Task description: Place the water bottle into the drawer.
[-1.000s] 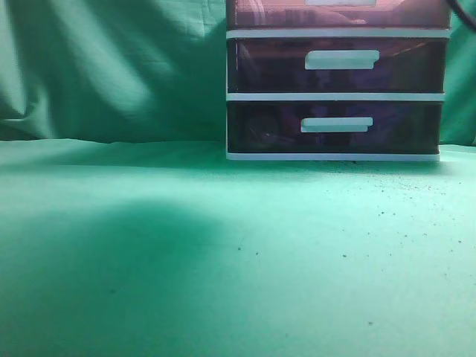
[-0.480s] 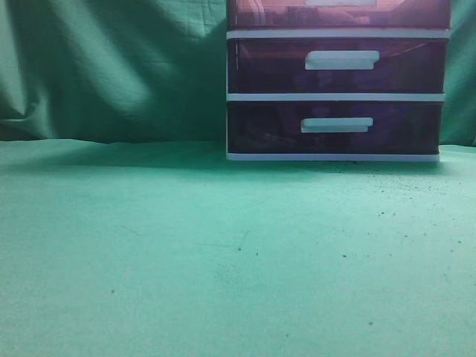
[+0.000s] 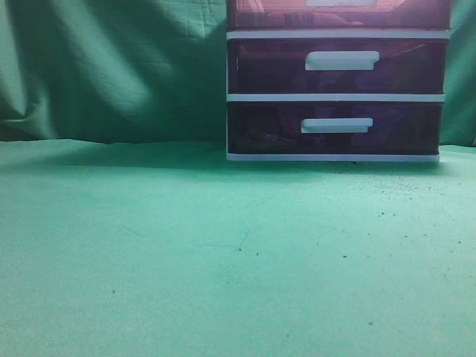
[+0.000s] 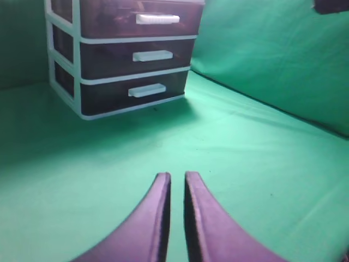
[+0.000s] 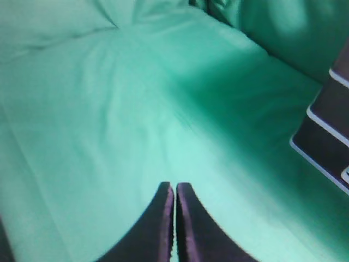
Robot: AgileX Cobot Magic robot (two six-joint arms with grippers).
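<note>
The drawer (image 3: 338,15), with a reddish-brown front and a white bar handle, is the top one of a white-framed unit at the back right. It is pushed in and cut off by the top edge of the exterior view. It also shows in the left wrist view (image 4: 109,13), far ahead. No water bottle is in view. My left gripper (image 4: 176,176) is shut and empty, above the green cloth, well short of the unit. My right gripper (image 5: 174,186) is shut and empty over bare cloth. Neither gripper shows in the exterior view.
Two darker purple drawers (image 3: 335,67) sit below the top one, both pushed in. Green cloth (image 3: 223,245) covers the table and hangs as a backdrop. The unit's lower corner (image 5: 327,131) is at the right edge of the right wrist view. A dark object (image 4: 330,4) shows at top right.
A large shadow on the left of the table a second ago has gone, and so has a dark cable at the top right corner. The drawers have not moved.
</note>
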